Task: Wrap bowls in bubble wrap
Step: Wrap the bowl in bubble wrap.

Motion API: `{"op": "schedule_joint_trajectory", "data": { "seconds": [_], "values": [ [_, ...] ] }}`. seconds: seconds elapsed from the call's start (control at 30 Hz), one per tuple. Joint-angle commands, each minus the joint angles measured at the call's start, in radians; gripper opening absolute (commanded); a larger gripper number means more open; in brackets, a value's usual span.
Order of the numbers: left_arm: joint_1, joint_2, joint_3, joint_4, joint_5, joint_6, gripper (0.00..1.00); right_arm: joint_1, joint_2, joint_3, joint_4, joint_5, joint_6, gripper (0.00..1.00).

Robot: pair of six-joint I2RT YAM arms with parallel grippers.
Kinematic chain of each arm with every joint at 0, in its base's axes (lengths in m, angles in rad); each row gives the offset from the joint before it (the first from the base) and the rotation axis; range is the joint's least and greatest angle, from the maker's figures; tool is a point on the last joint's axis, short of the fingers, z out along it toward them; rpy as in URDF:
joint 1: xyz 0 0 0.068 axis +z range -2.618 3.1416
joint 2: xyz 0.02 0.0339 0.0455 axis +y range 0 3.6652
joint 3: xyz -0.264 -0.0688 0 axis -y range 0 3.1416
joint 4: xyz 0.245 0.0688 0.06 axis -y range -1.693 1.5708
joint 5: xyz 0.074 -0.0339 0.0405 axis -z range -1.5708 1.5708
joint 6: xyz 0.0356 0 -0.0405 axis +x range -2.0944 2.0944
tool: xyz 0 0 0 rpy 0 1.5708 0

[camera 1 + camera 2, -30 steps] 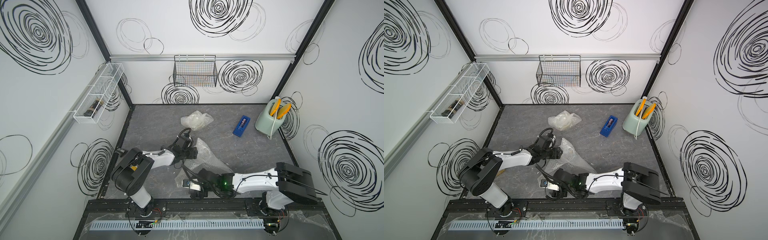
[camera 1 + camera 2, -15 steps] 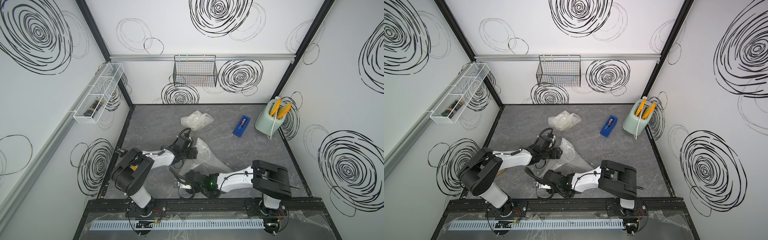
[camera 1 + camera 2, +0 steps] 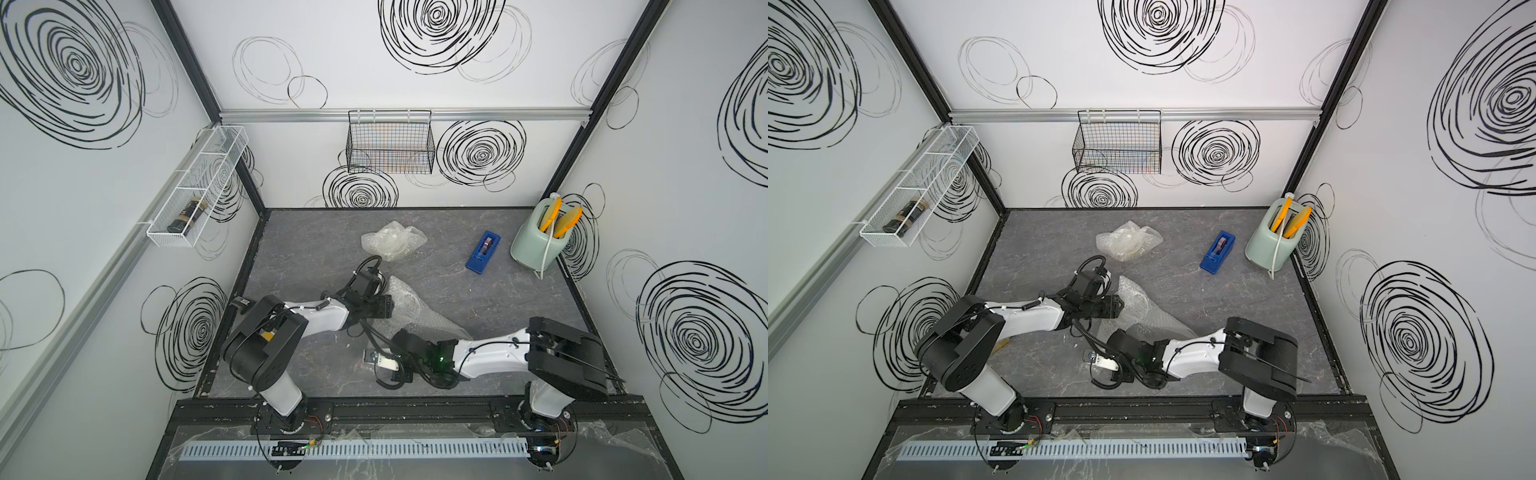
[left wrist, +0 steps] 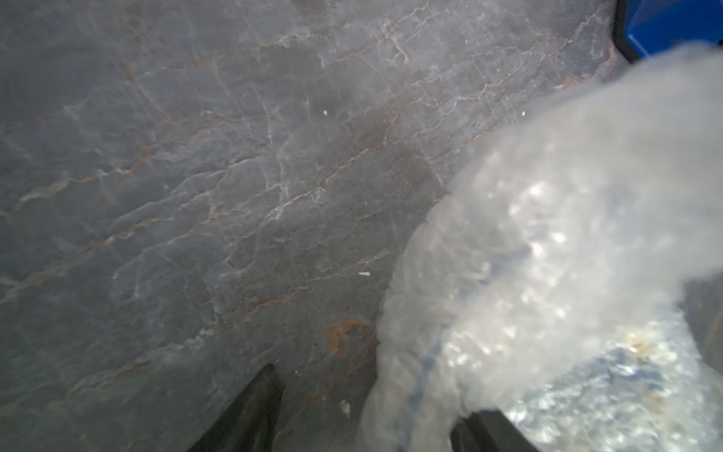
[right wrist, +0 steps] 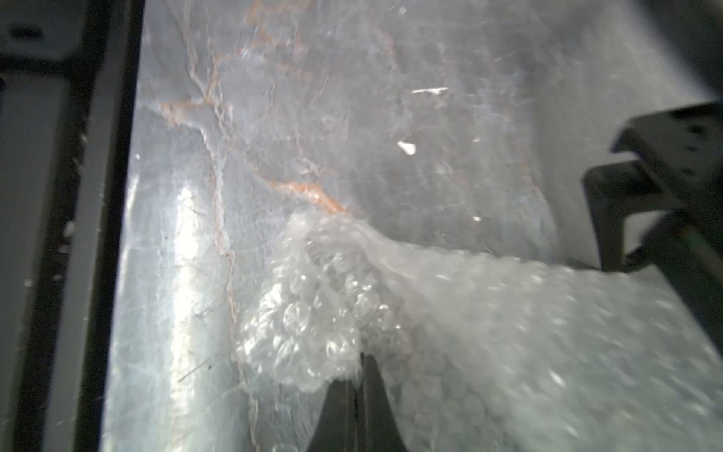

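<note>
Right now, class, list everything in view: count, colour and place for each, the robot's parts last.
crumpled clear bubble-wrap bundle: one, whitish, back centre
loose clear bubble-wrap sheet: one, whitish, between the arms, covering a blue-patterned bowl
blue tape dispenser: one, blue, right of bundle
pale green holder: one, green, back right corner, yellow-handled tools inside
black wire basket: one, black, back wall
white wire shelf: one, white, left wall, holding a dark bottle
left gripper: one, black, open beside sheet
right gripper: one, black, shut on sheet's edge
</note>
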Motion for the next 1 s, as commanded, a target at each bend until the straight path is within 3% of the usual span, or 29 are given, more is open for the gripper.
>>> {"op": "schedule_joint_trajectory", "data": {
  "seconds": [0.0, 0.2, 0.4, 0.63, 0.97],
  "values": [
    [0.013, 0.001, 0.003, -0.01, -0.001, 0.014, 0.66, -0.097, -0.131, -0.072, 0.123, -0.171, 0.153, 0.0],
    [0.01, -0.003, -0.006, 0.003, 0.01, 0.015, 0.61, -0.252, -0.259, -0.191, 0.244, -0.274, 0.317, 0.0],
    [0.002, -0.009, -0.015, 0.017, 0.018, 0.019, 0.58, -0.411, -0.284, -0.196, 0.287, -0.354, 0.464, 0.0],
    [-0.007, -0.02, -0.023, 0.03, 0.018, 0.024, 0.55, -0.536, -0.199, -0.129, 0.274, -0.379, 0.618, 0.0],
    [-0.016, -0.034, -0.041, 0.064, 0.057, 0.024, 0.51, -0.567, 0.016, 0.034, 0.153, -0.416, 0.646, 0.0]
  ]
}}
